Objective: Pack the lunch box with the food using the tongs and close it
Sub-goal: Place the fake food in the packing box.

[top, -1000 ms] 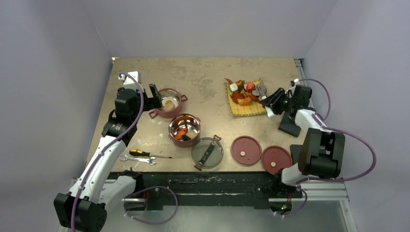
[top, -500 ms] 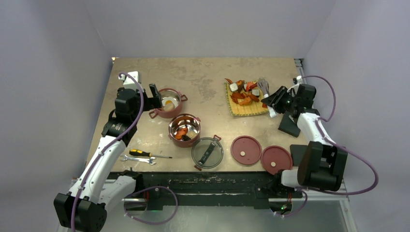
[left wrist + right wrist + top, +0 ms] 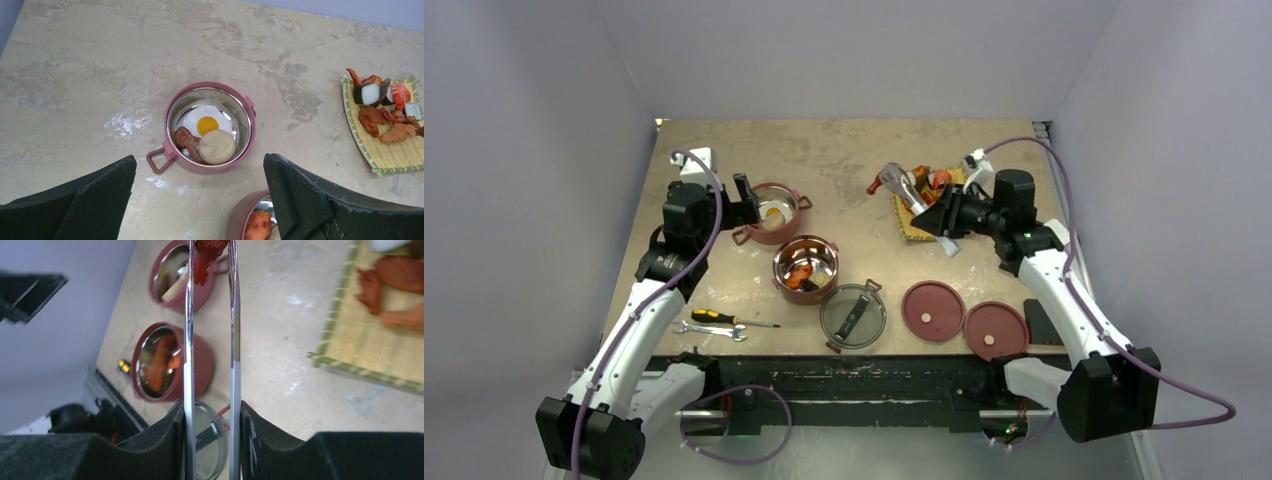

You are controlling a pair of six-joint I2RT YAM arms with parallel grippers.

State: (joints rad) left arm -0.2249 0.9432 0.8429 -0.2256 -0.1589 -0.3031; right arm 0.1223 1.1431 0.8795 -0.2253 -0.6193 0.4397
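My right gripper (image 3: 211, 412) is shut on the silver tongs (image 3: 189, 340), squeezing both arms. The tong tips pinch a red food piece (image 3: 207, 252) in the air, left of the yellow mat (image 3: 912, 228) and short of the lunch box bowls. In the top view the tongs (image 3: 914, 205) slant up-left from my right gripper (image 3: 946, 220). The far bowl (image 3: 209, 127) holds a fried egg, a bun and a brown chunk. Orange pieces lie in the near bowl (image 3: 806, 266). More food (image 3: 385, 120) lies on the mat. My left gripper (image 3: 200, 162) hovers open, empty, beside the far bowl.
Two red disc lids (image 3: 932, 310) (image 3: 994, 330) and the dark see-through lid (image 3: 853, 316) lie along the near edge. A screwdriver (image 3: 724, 319) and a small wrench (image 3: 709, 330) sit at the near left.
My right arm has swung left from the mat's right edge across the mat, carrying the tongs with a red piece in their tips. The left arm has not moved.
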